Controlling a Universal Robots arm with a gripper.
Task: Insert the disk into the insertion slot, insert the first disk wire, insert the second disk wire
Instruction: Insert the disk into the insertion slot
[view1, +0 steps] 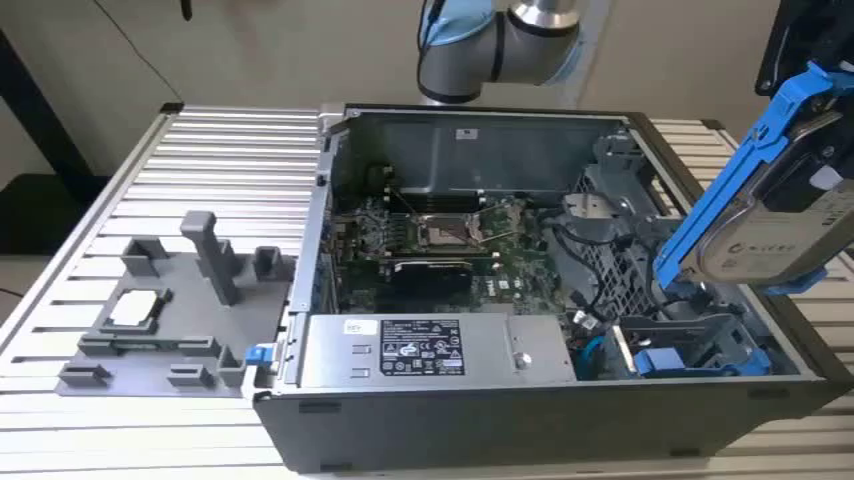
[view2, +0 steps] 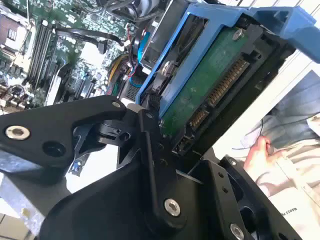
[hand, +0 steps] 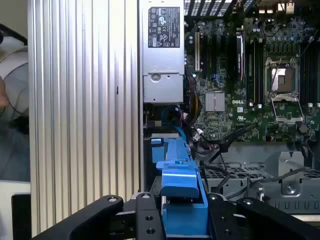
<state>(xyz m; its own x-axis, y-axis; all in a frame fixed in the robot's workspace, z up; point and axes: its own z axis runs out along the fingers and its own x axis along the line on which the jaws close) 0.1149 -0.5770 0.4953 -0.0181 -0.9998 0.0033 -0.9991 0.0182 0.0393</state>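
A: How will the disk (view1: 767, 215) handle?
B: It is judged stiff, heavy and fragile; the green circuit board (view2: 210, 80) should be left untouched. It is best held by the blue carrier frame (hand: 180, 175), where the gripper (hand: 181, 212) is closed on it, tilted, near the insertion slot (view1: 674, 335) but apart.
A: What is hidden?
B: The slot's inside is partly covered; the disk wires cannot be told among the cables (view1: 583, 245).
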